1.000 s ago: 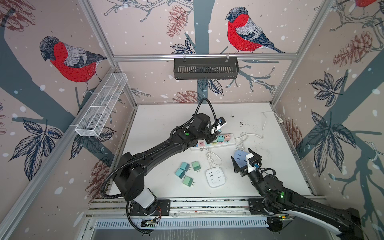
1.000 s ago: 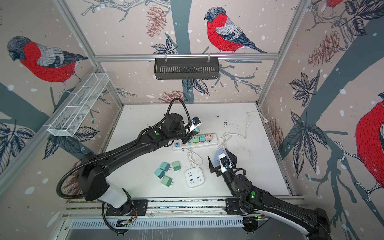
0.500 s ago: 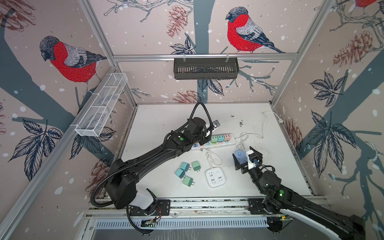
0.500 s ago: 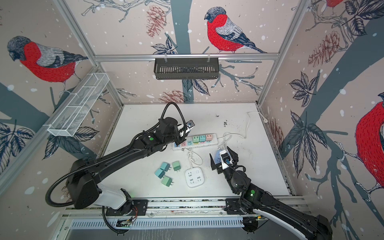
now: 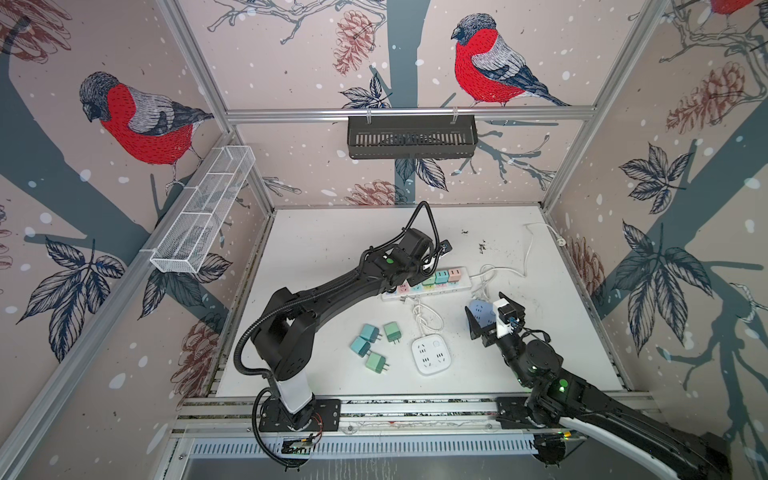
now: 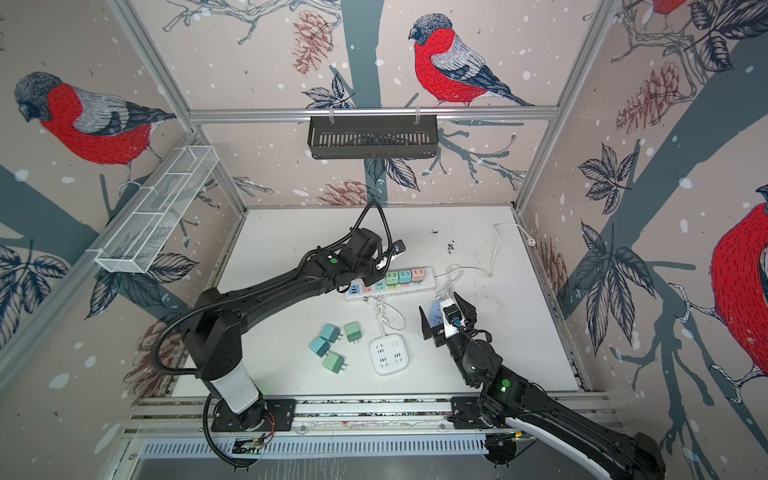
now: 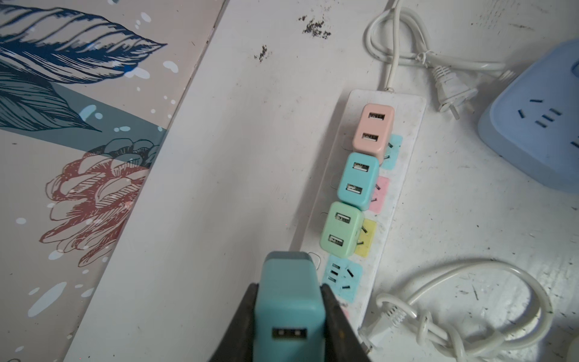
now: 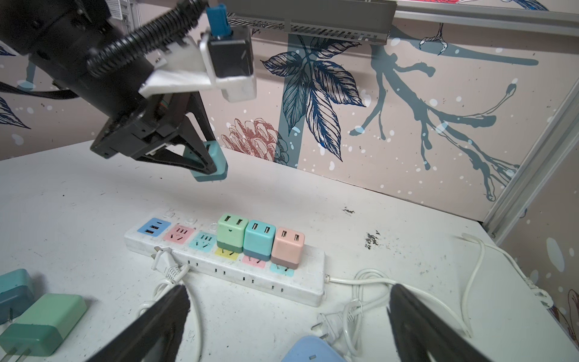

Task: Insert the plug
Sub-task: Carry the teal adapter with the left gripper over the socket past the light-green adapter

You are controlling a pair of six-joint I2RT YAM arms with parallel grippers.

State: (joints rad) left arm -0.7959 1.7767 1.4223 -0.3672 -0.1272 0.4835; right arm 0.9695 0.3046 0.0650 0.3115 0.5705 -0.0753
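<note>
white table — power strip, four loose plugs

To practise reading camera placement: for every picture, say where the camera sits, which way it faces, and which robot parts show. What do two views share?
Top view: high in front, looking down on the table; left arm and right arm show.
Top view: alongside, same direction; right pincer open.
Left wrist: on left arm, looking down at the power strip; left pincer shut on teal plug.
Right wrist: low, facing the back wall; right pincer's fingers.
Shared: both wrist views show three seated plugs.
</note>
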